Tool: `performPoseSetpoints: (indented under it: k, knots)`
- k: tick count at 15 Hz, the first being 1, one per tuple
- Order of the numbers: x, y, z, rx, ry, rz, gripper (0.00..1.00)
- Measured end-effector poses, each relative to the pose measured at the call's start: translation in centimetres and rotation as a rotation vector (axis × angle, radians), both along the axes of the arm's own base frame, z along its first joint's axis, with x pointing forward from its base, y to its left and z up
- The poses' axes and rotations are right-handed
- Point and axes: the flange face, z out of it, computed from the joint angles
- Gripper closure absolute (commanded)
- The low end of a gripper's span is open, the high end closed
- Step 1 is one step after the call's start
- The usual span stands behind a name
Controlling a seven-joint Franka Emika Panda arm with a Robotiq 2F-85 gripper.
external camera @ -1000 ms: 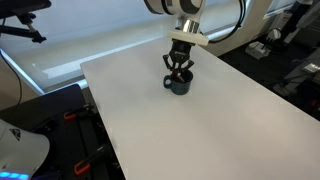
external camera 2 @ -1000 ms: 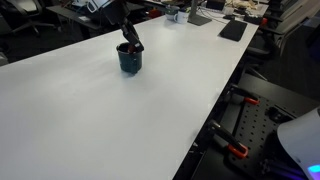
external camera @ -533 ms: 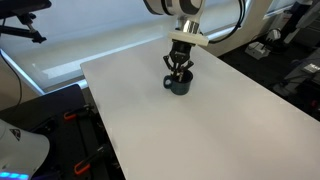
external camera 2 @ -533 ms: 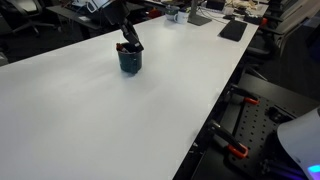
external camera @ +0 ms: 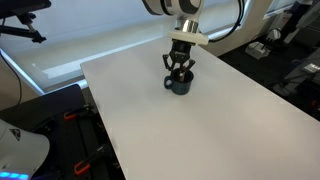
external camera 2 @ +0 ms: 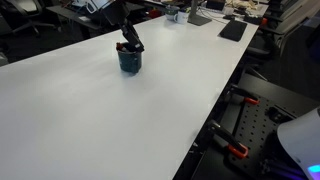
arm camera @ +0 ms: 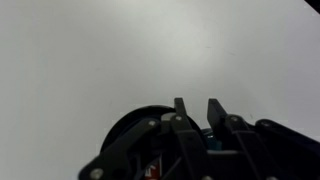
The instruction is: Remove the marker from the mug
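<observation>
1. The fingers have opened a little since the earlier frames, but the gripper (external camera: 179, 73) sits at the same spot over the mug (external camera: 180, 87) in both exterior views.
2. Marker, count one. Only a small reddish fleck shows, at the mug's mouth among the fingers in an exterior view (external camera 2: 124, 47). It lies inside the mug. Neither its long axis nor which way it points can be made out.
3. Mug, count one. It is small, round and dark blue-black, and stands upright on the table (external camera: 200, 130). In the wrist view it appears as a dark round shape (arm camera: 125, 135) behind the fingers.
4. Gripper, count one. It is black and two-fingered, and reaches down at a slant into the mug's mouth. In the wrist view the two fingertips (arm camera: 180, 106) stand side by side with a narrow gap between them. They do not clamp the marker.
5. Table, count one. The top is white, smooth, matte and flat, with straight edges.
</observation>
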Motion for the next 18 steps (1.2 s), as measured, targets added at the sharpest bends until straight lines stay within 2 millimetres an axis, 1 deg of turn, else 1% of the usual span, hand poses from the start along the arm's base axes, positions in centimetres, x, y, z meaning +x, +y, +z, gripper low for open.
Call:
performPoseSetpoints:
  k: [1, 2, 4, 5, 6, 7, 8, 12, 18]
  knots:
    - [0.0, 0.0, 0.0, 0.000, -0.001, 0.000, 0.30]
    - [0.0, 0.0, 0.1, 0.001, -0.001, 0.000, 0.49]
    - [0.1, 0.2, 0.1, 0.002, -0.003, 0.003, 0.33]
    - [0.1, 0.3, 0.1, 0.003, -0.003, 0.005, 0.30]
    - [0.1, 0.4, 0.1, 0.004, -0.003, 0.006, 0.07]
    - [0.1, 0.4, 0.1, 0.004, -0.003, 0.006, 0.07]
    - [0.1, 0.4, 0.1, 0.004, -0.003, 0.005, 0.01]
    - [0.2, 0.3, 0.2, 0.004, -0.006, 0.003, 0.00]
    - [1.1, -0.4, 1.3, 0.005, -0.035, -0.009, 0.00]
